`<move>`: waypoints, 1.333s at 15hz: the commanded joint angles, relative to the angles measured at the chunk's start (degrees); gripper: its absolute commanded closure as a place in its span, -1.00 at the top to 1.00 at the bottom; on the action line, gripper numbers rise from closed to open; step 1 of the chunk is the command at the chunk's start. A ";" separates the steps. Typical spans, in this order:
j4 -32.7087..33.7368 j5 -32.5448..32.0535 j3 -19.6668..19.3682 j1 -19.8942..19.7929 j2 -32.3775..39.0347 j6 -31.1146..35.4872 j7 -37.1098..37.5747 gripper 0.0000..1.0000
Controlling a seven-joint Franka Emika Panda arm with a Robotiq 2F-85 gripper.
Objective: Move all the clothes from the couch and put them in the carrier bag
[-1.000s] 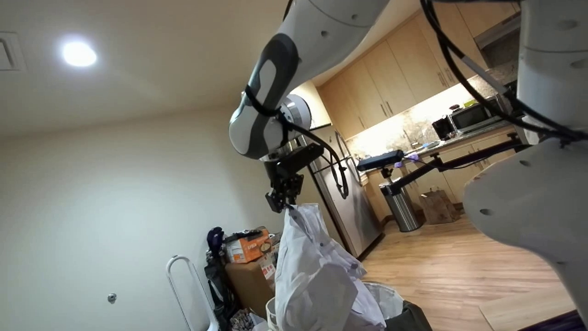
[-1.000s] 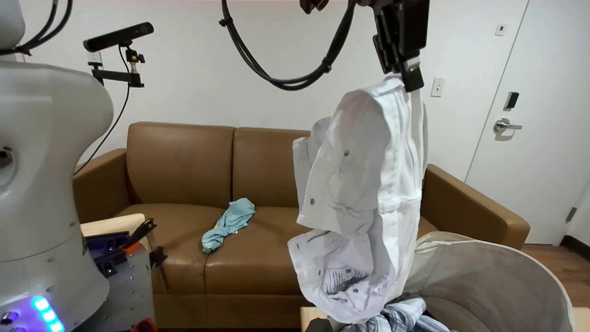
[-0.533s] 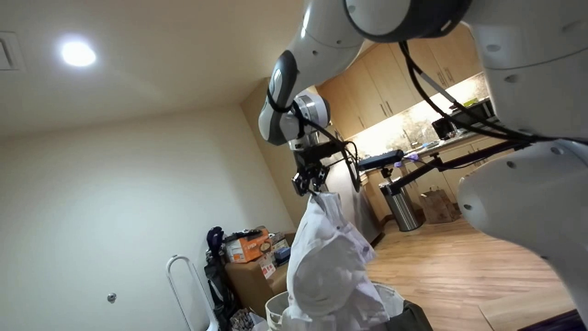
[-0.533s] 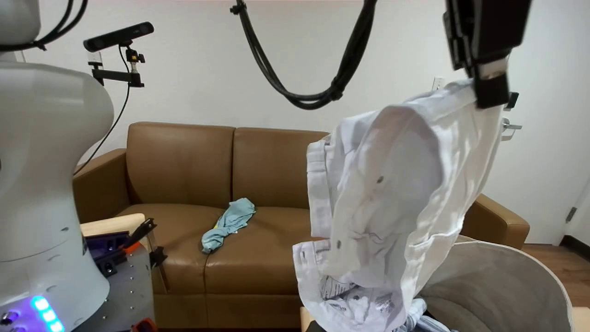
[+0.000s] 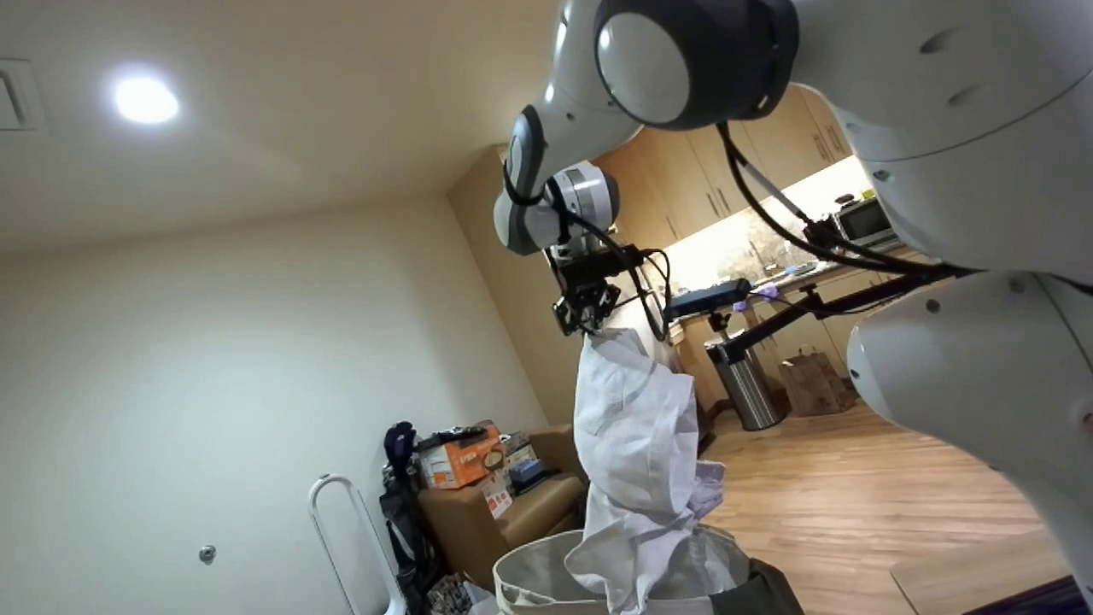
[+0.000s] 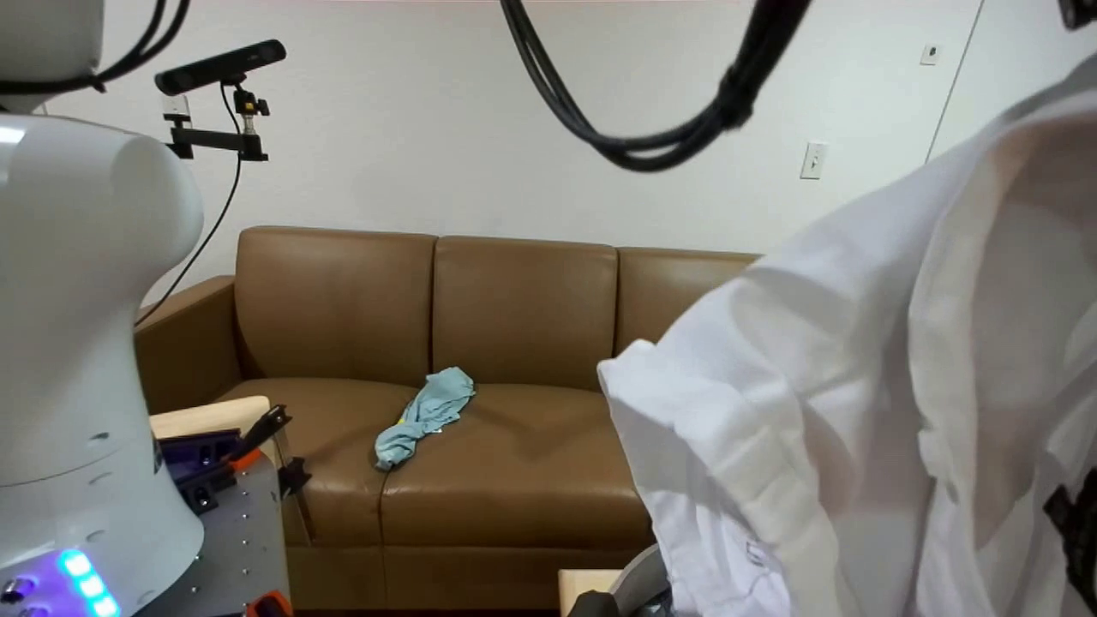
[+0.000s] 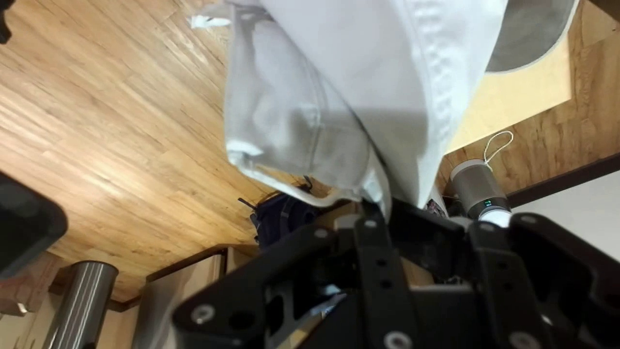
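Tool (image 5: 590,330) pinching white garment (image 5: 636,427); lower end at carrier bag (image 5: 538,571), inside or outside unclear. Pale blue garment (image 6: 426,417) crumpled on couch (image 6: 523,463), slightly left of centre.

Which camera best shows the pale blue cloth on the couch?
An exterior view: the pale blue cloth lies in full sight on the brown couch, nothing covering it. I can't make it out in either remaining view; the wrist view shows mainly floor, gripper and white garment.

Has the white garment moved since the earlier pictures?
Yes. In an exterior view, judged against the couch, the white garment has shifted toward the picture's right; more of the couch's back now shows.
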 commanded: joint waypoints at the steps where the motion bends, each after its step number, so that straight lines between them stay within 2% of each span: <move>1: -5.55 2.66 5.83 -1.91 1.65 6.27 -0.08 -0.93; 3: -7.63 2.75 7.43 -2.03 1.12 8.78 0.44 -0.93; 6: -12.37 3.83 7.94 0.45 0.24 9.06 -1.19 -0.93; 8: -15.57 8.95 7.73 4.13 -2.12 9.83 -3.83 -0.93; 9: -17.10 11.56 8.80 4.79 -3.12 11.27 -5.54 -0.93; 10: -18.81 12.24 10.90 4.06 -2.59 12.24 -5.60 -0.94; 11: -15.68 10.37 10.63 1.93 -1.06 8.63 -3.60 -0.91; 13: -18.16 11.29 12.44 2.44 -1.62 10.52 -3.77 -0.91; 15: -18.53 11.38 12.63 2.46 -1.64 10.83 -3.77 -0.91; 16: -18.56 13.06 11.84 4.07 -2.14 11.51 -4.96 -0.94; 17: -16.68 13.24 12.05 3.53 -5.26 8.61 -5.34 -0.93; 18: -14.62 12.84 13.77 0.83 -8.44 6.26 -3.96 -0.92; 20: -11.92 10.33 21.03 -7.97 -13.19 6.05 0.04 -0.92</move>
